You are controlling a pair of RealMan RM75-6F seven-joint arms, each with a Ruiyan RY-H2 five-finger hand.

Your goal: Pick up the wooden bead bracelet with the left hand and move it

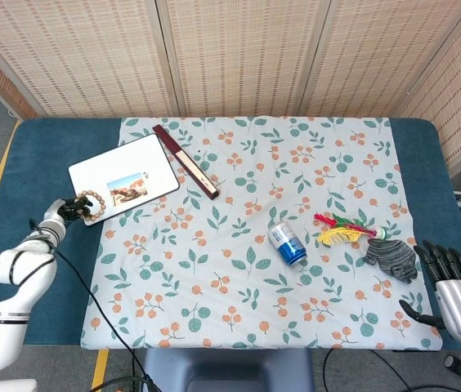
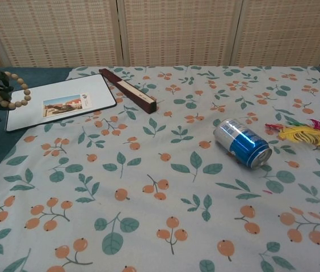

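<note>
Left hand [image 1: 69,209] grips the wooden bead bracelet [image 2: 13,90]; right hand [image 1: 457,292] lies spread.

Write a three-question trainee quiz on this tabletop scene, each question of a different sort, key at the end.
1. True or false: the left hand holds the wooden bead bracelet.
2. Multiple choice: the blue can is A) upright, B) lying on its side, C) on the white board.
3. Fill in: the grey glove lies just beside the colourful ____ toy.

Key: 1 true. 2 B. 3 feather. The right hand holds nothing, fingers apart.
</note>
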